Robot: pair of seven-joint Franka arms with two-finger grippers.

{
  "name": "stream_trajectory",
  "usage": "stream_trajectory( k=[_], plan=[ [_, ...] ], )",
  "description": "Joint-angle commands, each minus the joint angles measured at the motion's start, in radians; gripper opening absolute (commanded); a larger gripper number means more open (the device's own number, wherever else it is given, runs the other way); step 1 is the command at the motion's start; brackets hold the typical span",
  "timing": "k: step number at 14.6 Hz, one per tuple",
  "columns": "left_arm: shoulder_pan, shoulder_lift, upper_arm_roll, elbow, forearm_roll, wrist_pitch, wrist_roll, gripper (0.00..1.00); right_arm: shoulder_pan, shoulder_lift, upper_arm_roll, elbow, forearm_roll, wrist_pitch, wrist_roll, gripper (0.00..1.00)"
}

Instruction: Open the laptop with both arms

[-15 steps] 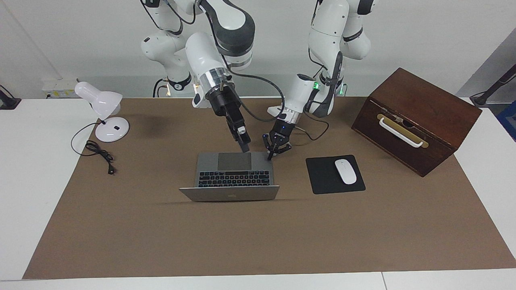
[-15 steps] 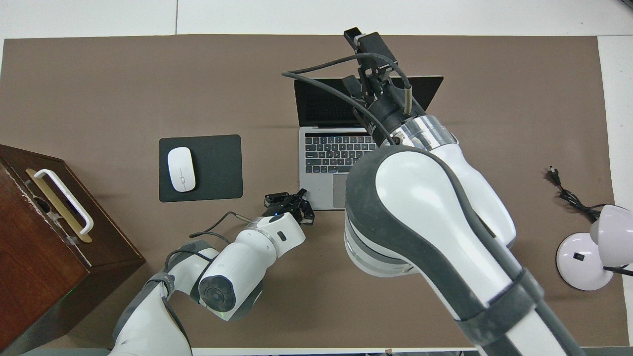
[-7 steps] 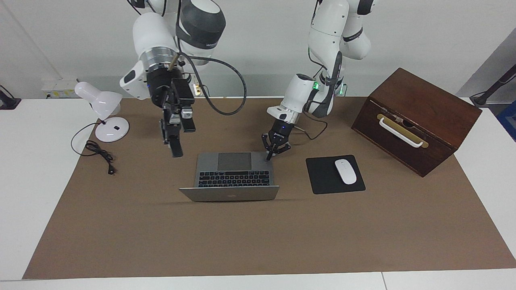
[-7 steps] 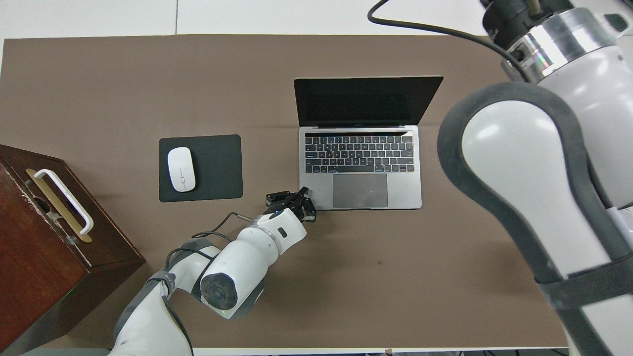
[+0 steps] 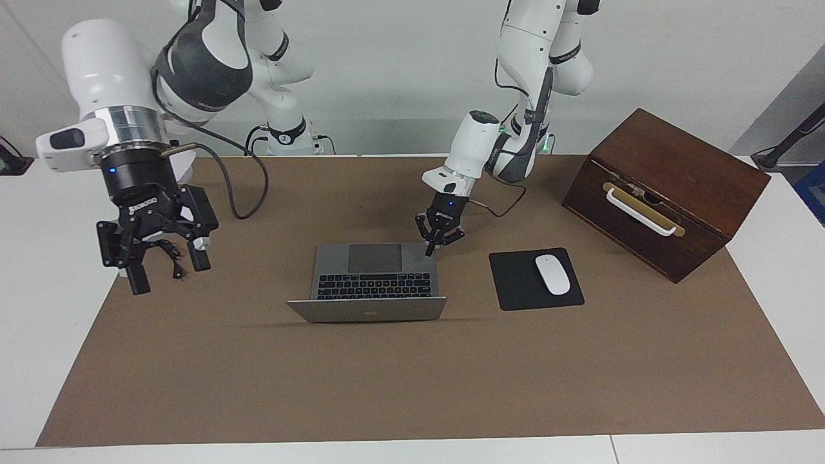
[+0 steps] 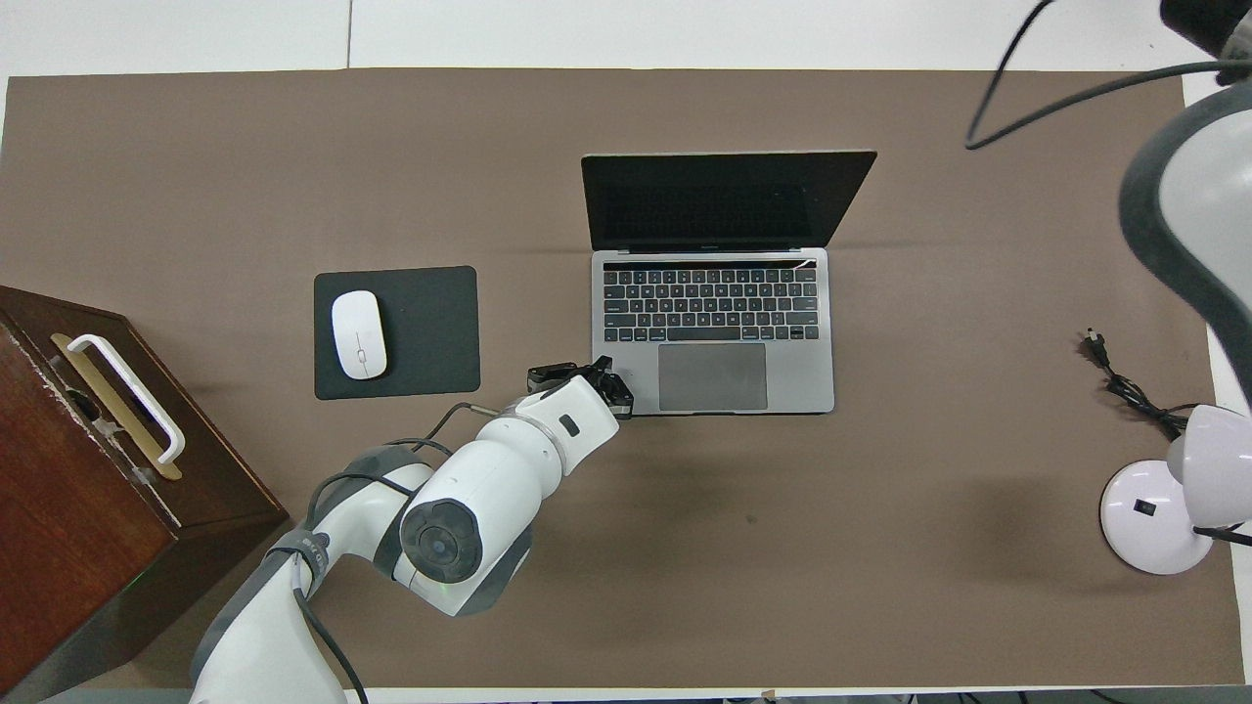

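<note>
The silver-grey laptop (image 5: 374, 274) lies open in the middle of the brown mat, its lid (image 5: 367, 309) tilted back away from the robots. The overhead view shows its dark screen (image 6: 724, 200) and black keys (image 6: 709, 303). My left gripper (image 5: 431, 250) is shut, its tip just above the corner of the laptop's base nearest the robots, on the mouse pad's side; it also shows in the overhead view (image 6: 608, 375). My right gripper (image 5: 167, 269) is open and empty, raised over the right arm's end of the mat, well apart from the laptop.
A black mouse pad (image 5: 509, 283) with a white mouse (image 5: 552, 274) lies beside the laptop toward the left arm's end. A brown wooden box (image 5: 667, 190) with a white handle stands past it. A white desk lamp (image 6: 1159, 513) and its cord (image 6: 1125, 386) sit at the right arm's end.
My right arm has swung away from the laptop to its own end of the table and its gripper now shows open. My left gripper has risen a little from the base corner. The lid has not moved.
</note>
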Motion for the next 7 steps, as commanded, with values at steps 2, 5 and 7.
stream_trajectory(
  k=[2, 5, 7],
  plan=[
    [0.017, -0.034, 0.006, 0.057, -0.014, -0.15, -0.013, 0.0, -0.03, -0.089, 0.008, -0.01, -0.214, -0.314, -0.024, 1.0],
    [0.045, -0.063, 0.009, 0.152, -0.014, -0.339, -0.022, 0.0, -0.03, -0.152, 0.005, -0.009, -0.381, -0.562, 0.006, 1.0],
    [0.053, -0.078, 0.011, 0.212, -0.014, -0.451, -0.023, 0.0, -0.031, -0.194, 0.002, -0.01, -0.401, -0.717, 0.107, 1.0]
  ],
)
